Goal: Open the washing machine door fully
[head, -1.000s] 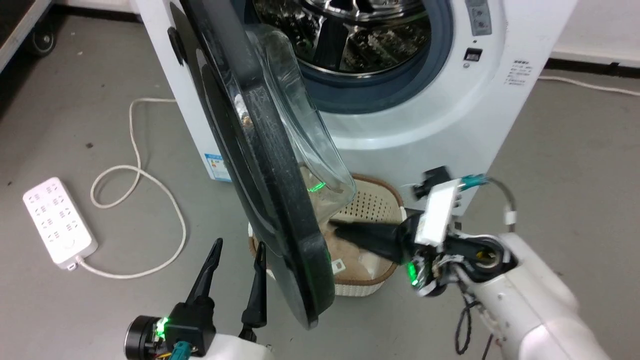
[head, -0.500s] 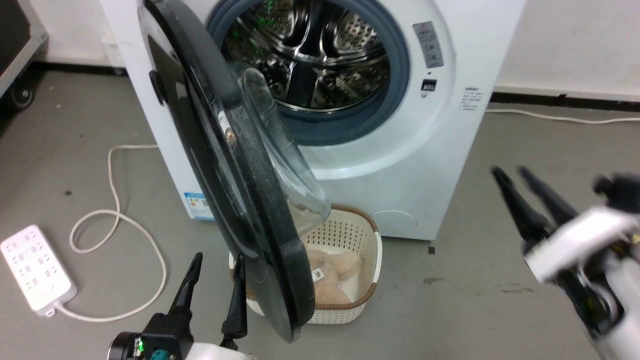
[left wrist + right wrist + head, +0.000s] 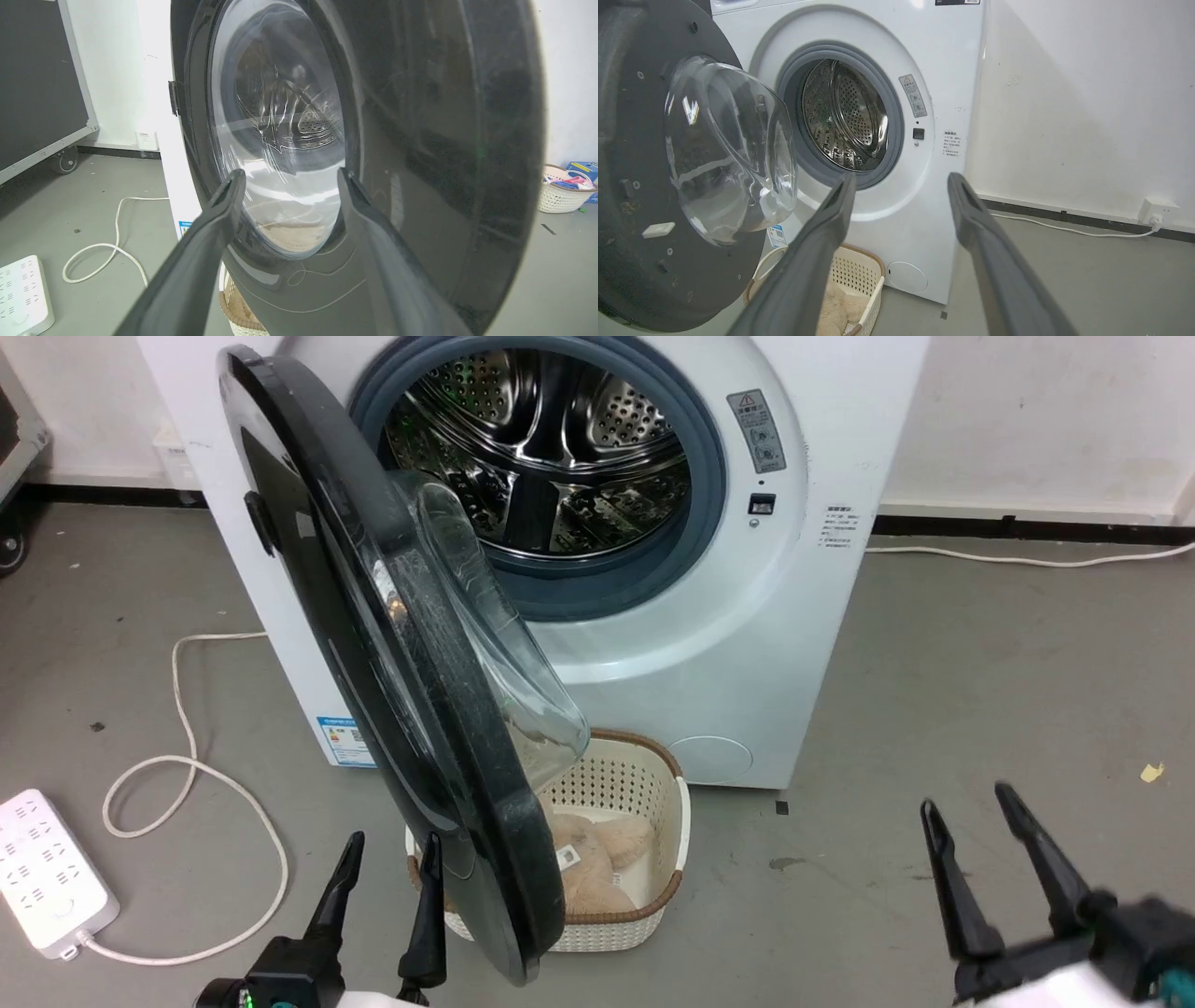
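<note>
Washing machine door [image 3: 373,644]: round, glossy black, clear glass bowl at centre; hinged at the left of the opening and swung well out toward the near side, almost edge-on in the head view, bowl facing right. Washing machine [image 3: 747,644]: white front-loader at far centre, steel drum [image 3: 541,457] exposed inside a grey-blue seal [image 3: 644,583]. Basket [image 3: 653,784]: cream, perforated, on the floor [image 3: 980,663] by the machine's front, below the door's lower edge, beige soft items inside. Left gripper [image 3: 393,838]: near left, just beside the door's lower rim on its outer side, fingers spread wide, holding nothing. Right gripper [image 3: 964,796]: near right, well apart from the door, fingers spread wide, empty. Power strip [image 3: 47,873] and white cable [image 3: 187,775]: floor, left.
</note>
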